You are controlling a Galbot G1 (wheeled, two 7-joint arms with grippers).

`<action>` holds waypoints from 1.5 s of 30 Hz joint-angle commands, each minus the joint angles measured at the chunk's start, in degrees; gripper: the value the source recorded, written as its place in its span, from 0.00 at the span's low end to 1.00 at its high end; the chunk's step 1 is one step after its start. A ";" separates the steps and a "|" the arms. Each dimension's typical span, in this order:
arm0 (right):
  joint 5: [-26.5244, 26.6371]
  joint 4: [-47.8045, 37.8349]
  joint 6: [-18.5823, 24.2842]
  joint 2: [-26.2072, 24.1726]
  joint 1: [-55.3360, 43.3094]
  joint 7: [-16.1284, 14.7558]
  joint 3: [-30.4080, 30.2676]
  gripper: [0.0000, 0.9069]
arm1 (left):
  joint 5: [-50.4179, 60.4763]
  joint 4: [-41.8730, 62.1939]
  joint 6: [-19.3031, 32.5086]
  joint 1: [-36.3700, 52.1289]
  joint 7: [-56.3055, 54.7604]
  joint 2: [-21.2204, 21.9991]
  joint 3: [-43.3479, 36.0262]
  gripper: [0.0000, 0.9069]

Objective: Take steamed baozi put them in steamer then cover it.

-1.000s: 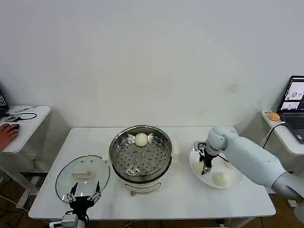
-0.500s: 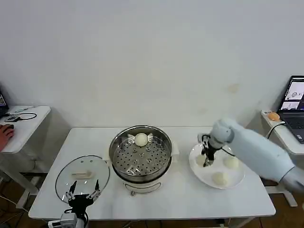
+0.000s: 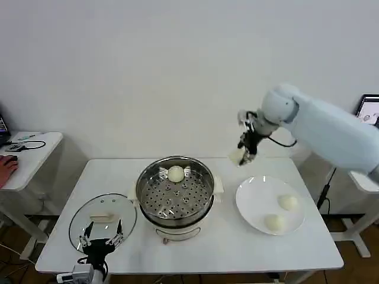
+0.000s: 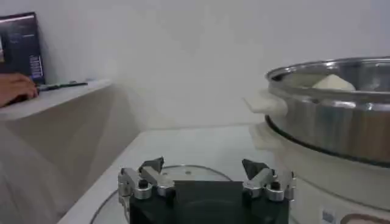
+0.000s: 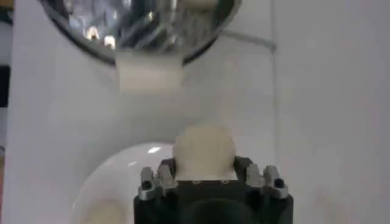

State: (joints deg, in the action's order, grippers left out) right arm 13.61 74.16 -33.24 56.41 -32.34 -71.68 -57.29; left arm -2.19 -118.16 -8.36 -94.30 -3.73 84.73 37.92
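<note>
My right gripper (image 3: pixel 244 155) hangs high above the table between the steamer and the white plate, shut on an off-white baozi (image 3: pixel 237 156) that shows between its jaws (image 5: pixel 204 152). The shiny steamer (image 3: pixel 175 190) stands mid-table with one baozi (image 3: pixel 176 173) at the back of its perforated tray; from the left wrist that bun (image 4: pixel 332 83) peeks over the pot's rim (image 4: pixel 329 115). Two more baozi (image 3: pixel 288 202) (image 3: pixel 274 222) lie on the plate. The glass cover (image 3: pixel 103 220) lies flat at the front left. My left gripper (image 3: pixel 100 242) is open just in front of it (image 4: pixel 204 176).
The white plate (image 3: pixel 256 201) lies right of the steamer. Small side tables stand at both sides; a person's hand (image 3: pixel 7 165) rests on the left one. A white wall rises right behind the table.
My right gripper has risen from the plate with a baozi and moved back and up, leaving two on the plate. The left gripper has barely moved.
</note>
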 commanded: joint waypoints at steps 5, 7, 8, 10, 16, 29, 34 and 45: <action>11.39 -4.50 -4.42 20.40 -5.19 0.68 -7.11 0.69 | 0.19 -2.54 -0.46 -0.64 -0.47 -0.20 -0.10 1.00; 11.11 -5.00 -4.68 21.93 -4.06 0.84 -7.53 0.70 | 0.19 -3.00 -0.43 -0.79 -0.51 0.08 -0.33 1.00; 10.57 -5.52 -4.81 22.99 -3.05 0.97 -7.58 0.70 | 0.14 -3.16 -0.41 -0.85 -0.50 0.23 -0.37 1.00; 9.73 -6.46 -5.20 24.70 -1.12 1.45 -6.66 0.70 | 0.08 -3.25 -0.36 -0.95 -0.58 0.55 -0.21 1.00; 6.99 -10.89 -5.42 29.46 4.05 2.21 -5.89 0.69 | -0.62 -3.05 -0.29 -1.33 -0.84 0.73 0.17 1.00; 0.40 -18.03 -4.23 33.90 10.54 2.05 -5.93 0.69 | -1.34 -3.30 -0.51 -1.25 -0.61 0.68 0.59 1.00; -0.96 -18.84 -3.85 33.99 11.46 2.14 -5.90 0.70 | -1.32 -3.18 -0.46 -1.07 -0.65 0.77 0.15 1.00; -2.44 -20.36 -2.85 33.98 13.38 3.57 -4.90 0.90 | -1.35 -2.57 -0.48 -0.71 -0.52 0.71 0.05 1.00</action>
State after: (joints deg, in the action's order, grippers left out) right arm 12.46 55.15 -36.29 89.29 -20.42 -68.76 -62.32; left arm -3.58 -120.92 -8.82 -95.04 -4.29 85.48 38.09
